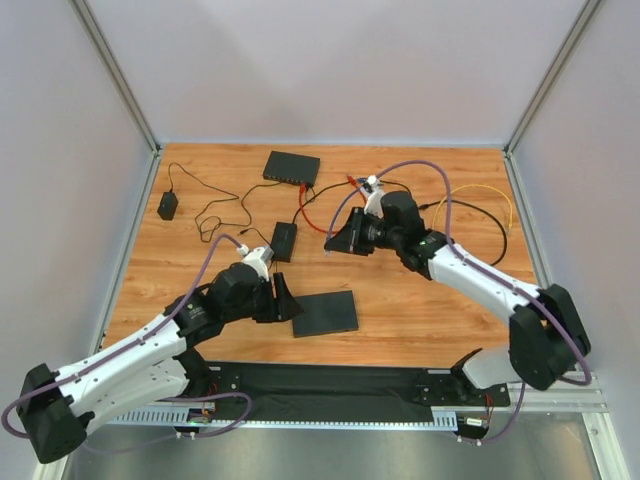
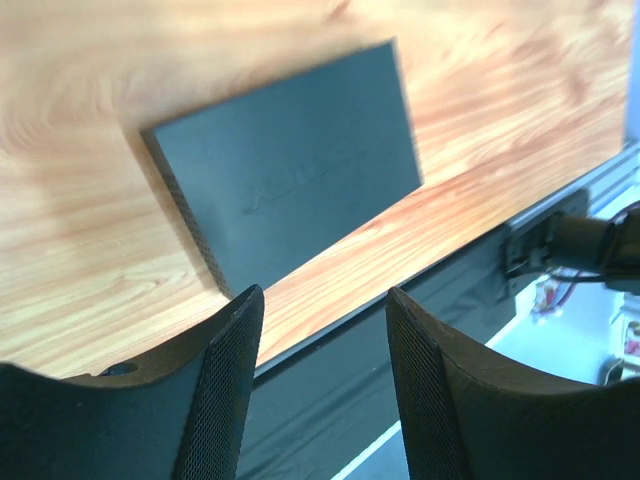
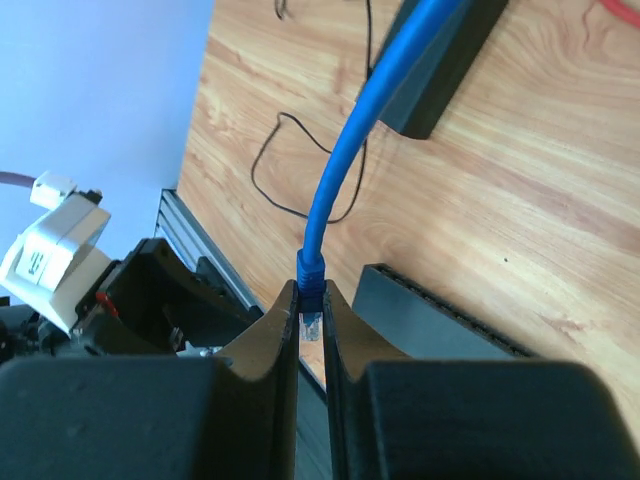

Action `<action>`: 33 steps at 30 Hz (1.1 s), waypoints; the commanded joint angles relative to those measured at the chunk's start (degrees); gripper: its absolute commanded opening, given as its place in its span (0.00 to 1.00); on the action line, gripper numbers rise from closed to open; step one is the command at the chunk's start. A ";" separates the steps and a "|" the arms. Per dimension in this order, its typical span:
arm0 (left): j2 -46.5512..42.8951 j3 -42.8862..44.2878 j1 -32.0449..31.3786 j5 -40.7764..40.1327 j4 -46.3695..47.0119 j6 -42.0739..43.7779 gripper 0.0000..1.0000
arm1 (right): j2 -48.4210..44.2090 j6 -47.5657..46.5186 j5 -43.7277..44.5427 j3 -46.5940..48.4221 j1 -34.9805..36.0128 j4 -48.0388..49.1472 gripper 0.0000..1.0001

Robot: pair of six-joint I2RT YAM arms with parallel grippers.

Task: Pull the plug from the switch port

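Grip on the plug (image 3: pixel 311 285) looks firm: the right gripper (image 3: pixel 311 305) pinches it in narrow jaws, the clear tip showing between the fingers, so I judge it free of the port. Seen from above, the switch (image 1: pixel 325 313) lies flat on the table (image 1: pixel 420 310) at 6 o'clock from that gripper, apart from it. The left gripper (image 2: pixel 325 300) stands half wide at the switch's 9 o'clock edge, holding nothing. To finish cleanly, pinch the plug body rather than the blue cable (image 3: pixel 350 150), and carry it toward 12 o'clock slowly, so the cable never snags
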 commanded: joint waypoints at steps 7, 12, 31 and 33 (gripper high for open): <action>-5.87 4.65 -0.15 -4.84 -8.95 2.60 0.61 | -15.58 -9.58 8.59 8.02 -2.97 -22.61 0.00; -5.60 3.59 -0.15 -4.84 -7.81 2.16 0.61 | -19.44 -11.69 6.14 10.22 -11.13 -28.94 0.00; -4.28 2.62 -0.15 -2.99 -5.61 1.89 0.61 | -6.45 -5.64 -23.39 19.90 -38.29 -13.08 0.00; -4.64 2.54 -0.15 -2.99 -5.87 1.89 0.62 | -3.73 -2.83 -28.30 18.76 -40.40 -8.94 0.00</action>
